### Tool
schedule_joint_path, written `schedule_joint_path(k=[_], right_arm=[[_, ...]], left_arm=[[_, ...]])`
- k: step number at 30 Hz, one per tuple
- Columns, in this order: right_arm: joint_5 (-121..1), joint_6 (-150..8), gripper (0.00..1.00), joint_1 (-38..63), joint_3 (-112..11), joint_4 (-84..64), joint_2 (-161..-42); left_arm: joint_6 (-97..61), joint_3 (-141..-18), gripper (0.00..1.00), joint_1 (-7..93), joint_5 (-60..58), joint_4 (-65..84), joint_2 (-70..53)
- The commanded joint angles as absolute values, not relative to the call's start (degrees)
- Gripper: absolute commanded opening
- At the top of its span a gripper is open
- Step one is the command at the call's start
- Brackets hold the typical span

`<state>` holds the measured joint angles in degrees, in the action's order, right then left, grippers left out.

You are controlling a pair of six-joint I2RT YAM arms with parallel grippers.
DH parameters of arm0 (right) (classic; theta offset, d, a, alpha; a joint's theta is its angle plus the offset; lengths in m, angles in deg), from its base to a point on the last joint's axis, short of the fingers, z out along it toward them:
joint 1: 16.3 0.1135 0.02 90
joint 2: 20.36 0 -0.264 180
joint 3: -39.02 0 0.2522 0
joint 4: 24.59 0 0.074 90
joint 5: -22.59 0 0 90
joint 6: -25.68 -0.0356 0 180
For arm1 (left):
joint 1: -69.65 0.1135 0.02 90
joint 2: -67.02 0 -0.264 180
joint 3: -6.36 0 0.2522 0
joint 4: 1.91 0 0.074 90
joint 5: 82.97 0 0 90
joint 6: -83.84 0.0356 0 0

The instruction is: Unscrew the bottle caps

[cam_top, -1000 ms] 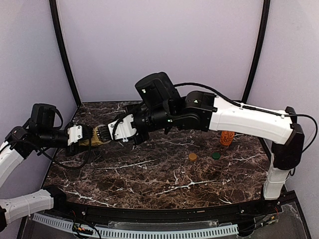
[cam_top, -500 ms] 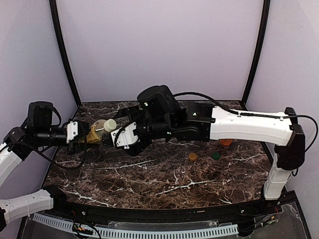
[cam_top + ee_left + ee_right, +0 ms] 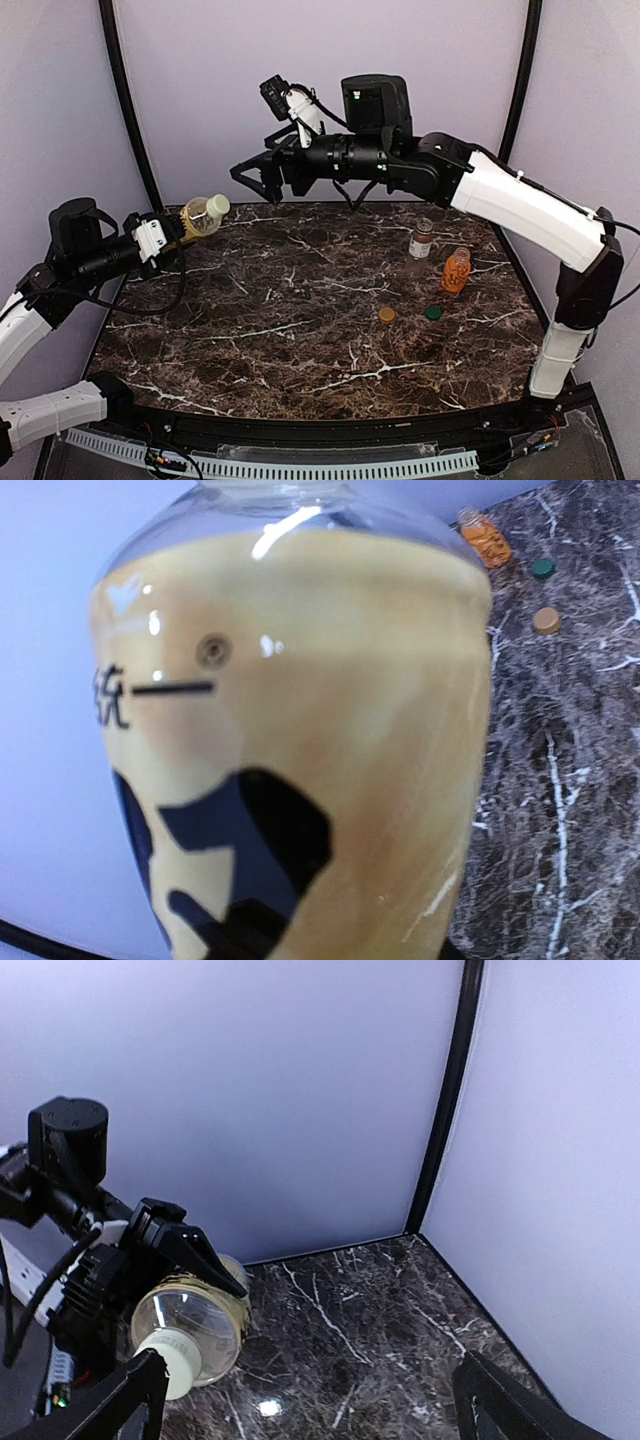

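My left gripper (image 3: 186, 223) is shut on the body of the yellow-labelled bottle (image 3: 199, 216), held on its side above the table's back left. Its pale cap (image 3: 218, 204) is on and points right. This bottle (image 3: 300, 730) fills the left wrist view. My right gripper (image 3: 256, 176) hangs open and empty, high up and to the right of the cap. From the right wrist the bottle (image 3: 190, 1325) shows cap-first at lower left. The brownish bottle (image 3: 422, 238) and the orange bottle (image 3: 456, 270) stand uncapped at the right.
A tan cap (image 3: 386, 315) and a green cap (image 3: 434, 312) lie loose on the dark marble table (image 3: 300, 350) in front of the two standing bottles. Pale walls close in the back and sides, with black posts at the corners.
My right gripper has let go of the yellow-labelled bottle's cap, opened wide and swung up and back. The left arm has raised the bottle.
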<state>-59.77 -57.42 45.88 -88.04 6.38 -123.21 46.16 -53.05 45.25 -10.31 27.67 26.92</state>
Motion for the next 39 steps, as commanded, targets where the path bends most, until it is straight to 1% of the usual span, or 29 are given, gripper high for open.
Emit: schedule_joint_path(k=[1, 3, 7, 12, 17, 18, 21, 24, 26, 28, 32, 37, 38, 39], right_arm=[[-53.77, -81.79, 0.96, 45.36, -90.03, 6.22, -127.55], [-54.99, -85.14, 0.92, 45.40, -90.39, 5.86, -128.56], [-54.07, -90.35, 0.87, 45.39, -90.25, 2.82, -130.40], [-52.85, -92.03, 0.81, 45.39, -89.98, -1.60, -131.43], [-52.41, -92.53, 0.74, 45.33, -89.96, -4.29, -132.32], [-52.20, -92.61, 0.72, 45.38, -90.35, -4.33, -132.72], [-51.17, -93.19, 0.60, 45.38, -91.48, -4.20, -134.07], [-50.28, -93.57, 0.58, 45.30, -91.98, -4.19, -134.70], [-49.97, -93.59, 0.55, 45.31, -91.97, -4.33, -134.79], [-49.80, -93.48, 0.47, 45.29, -92.07, -4.33, -134.75], [-50.18, -93.14, 0.27, 45.30, -91.67, -4.38, -134.47], [-50.02, -90.93, 0.07, 45.30, -90.83, -4.34, -134.03], [-49.74, -89.78, 0.02, 45.29, -90.64, -4.28, -133.93], [-49.18, -87.85, 0.00, 45.27, -90.43, -4.17, -133.80]], left_arm=[[49.73, -50.32, 0.35, 45.04, 1.25, 13.63, 26.74], [51.94, -49.61, 0.35, 44.97, 3.44, 10.32, 26.47], [56.46, -48.70, 0.34, 44.67, 6.23, 6.51, 25.80], [61.38, -47.98, 0.34, 44.28, 8.66, 4.70, 25.35], [62.39, -47.54, 0.34, 44.12, 8.64, 4.43, 25.27], [62.44, -47.46, 0.34, 44.08, 8.54, 4.28, 25.27], [62.54, -47.31, 0.34, 44.03, 8.46, 4.02, 25.15], [62.80, -47.38, 0.34, 43.98, 8.44, 3.80, 25.01], [62.88, -47.39, 0.34, 43.94, 8.47, 3.63, 24.94], [62.96, -47.39, 0.34, 43.90, 8.44, 3.60, 24.94], [63.01, -47.24, 0.34, 43.81, 8.43, 3.51, 24.93], [62.79, -47.21, 0.34, 43.62, 7.35, 5.37, 25.32], [62.54, -47.37, 0.34, 43.63, 5.00, 6.15, 25.43], [62.42, -47.51, 0.34, 43.63, 3.82, 8.65, 25.66]])
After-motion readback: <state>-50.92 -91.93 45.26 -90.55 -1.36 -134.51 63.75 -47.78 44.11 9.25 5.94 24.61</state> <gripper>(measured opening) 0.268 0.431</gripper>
